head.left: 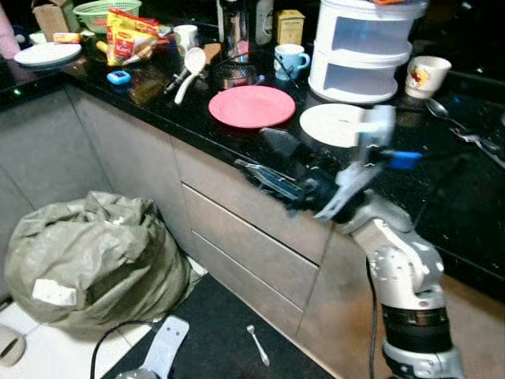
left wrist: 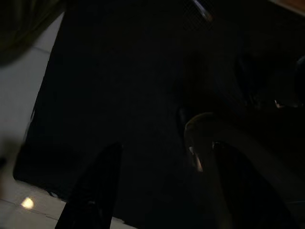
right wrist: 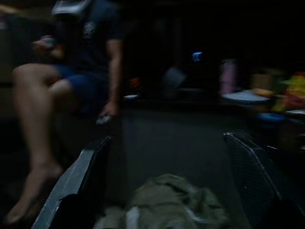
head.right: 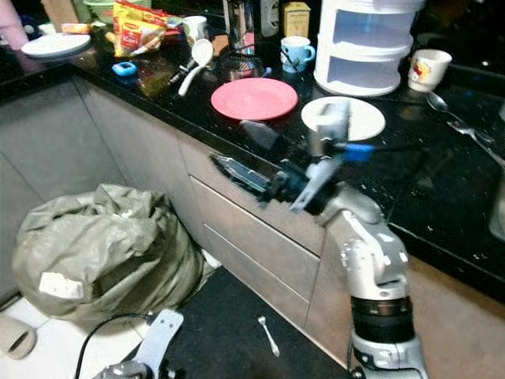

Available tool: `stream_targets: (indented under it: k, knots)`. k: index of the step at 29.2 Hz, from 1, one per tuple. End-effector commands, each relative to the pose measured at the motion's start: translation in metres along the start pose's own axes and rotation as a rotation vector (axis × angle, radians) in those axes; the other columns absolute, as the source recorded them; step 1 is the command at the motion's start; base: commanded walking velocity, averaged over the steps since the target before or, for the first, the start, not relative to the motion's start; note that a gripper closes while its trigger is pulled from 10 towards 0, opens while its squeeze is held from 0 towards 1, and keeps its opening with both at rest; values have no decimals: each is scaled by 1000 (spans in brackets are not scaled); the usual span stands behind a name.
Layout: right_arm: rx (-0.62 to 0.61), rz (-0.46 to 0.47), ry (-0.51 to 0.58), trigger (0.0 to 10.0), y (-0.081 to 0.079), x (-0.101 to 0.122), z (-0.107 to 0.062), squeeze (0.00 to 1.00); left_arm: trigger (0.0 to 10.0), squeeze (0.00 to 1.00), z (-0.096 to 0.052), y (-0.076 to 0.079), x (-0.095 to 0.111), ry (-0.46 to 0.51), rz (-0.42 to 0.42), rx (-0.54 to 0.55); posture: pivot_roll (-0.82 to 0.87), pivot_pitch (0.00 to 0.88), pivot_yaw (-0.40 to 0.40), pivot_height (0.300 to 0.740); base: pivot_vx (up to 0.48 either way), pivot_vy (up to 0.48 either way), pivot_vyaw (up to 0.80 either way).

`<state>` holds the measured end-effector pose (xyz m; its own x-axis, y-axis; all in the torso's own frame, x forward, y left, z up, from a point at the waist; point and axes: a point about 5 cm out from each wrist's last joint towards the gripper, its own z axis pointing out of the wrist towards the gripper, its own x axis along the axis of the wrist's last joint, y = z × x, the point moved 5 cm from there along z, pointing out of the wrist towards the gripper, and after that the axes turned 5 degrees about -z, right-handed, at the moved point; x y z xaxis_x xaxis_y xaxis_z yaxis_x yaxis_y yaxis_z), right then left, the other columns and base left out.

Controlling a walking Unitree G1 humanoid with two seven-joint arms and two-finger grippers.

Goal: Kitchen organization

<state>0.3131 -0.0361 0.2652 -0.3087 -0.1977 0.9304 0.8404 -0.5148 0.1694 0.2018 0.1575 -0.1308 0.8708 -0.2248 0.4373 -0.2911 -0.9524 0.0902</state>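
My right gripper (head.left: 256,152) is raised in front of the black counter's edge (head.left: 197,130), open, with nothing between its fingers (right wrist: 81,171). Just behind it on the counter lie a pink plate (head.left: 252,106) and a white plate (head.left: 331,124). A white tiered rack (head.left: 363,47), a blue mug (head.left: 290,60) and a white cup (head.left: 426,75) stand further back. A white ladle (head.left: 192,67) lies to the left of the pink plate. A small spoon (head.left: 258,345) lies on the floor mat. My left gripper (left wrist: 167,152) hangs low over the dark mat, open.
A full grey-green sack (head.left: 95,253) sits on the floor at the left. Grey drawers (head.left: 252,237) run under the counter. Snack packets (head.left: 130,33), a green basket (head.left: 106,12) and another white plate (head.left: 47,54) crowd the far left. A person (right wrist: 81,62) sits beyond the sack.
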Motion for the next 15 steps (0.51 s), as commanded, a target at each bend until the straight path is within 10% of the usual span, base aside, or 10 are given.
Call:
stream_targets:
  k: [1, 15]
  knots:
    - [-64, -57, -19, 10000, 8, -2, 4, 0, 10000, 0, -1, -5, -6, -14, -6, 17, -22, 0, 46, 740, 0, 0, 613]
    - [-237, -129, -73, 10000, 29, -12, 8, 0, 10000, 0, -2, -4, -7, -18, 5, -2, -20, 0, 52, 740, 0, 0, 0]
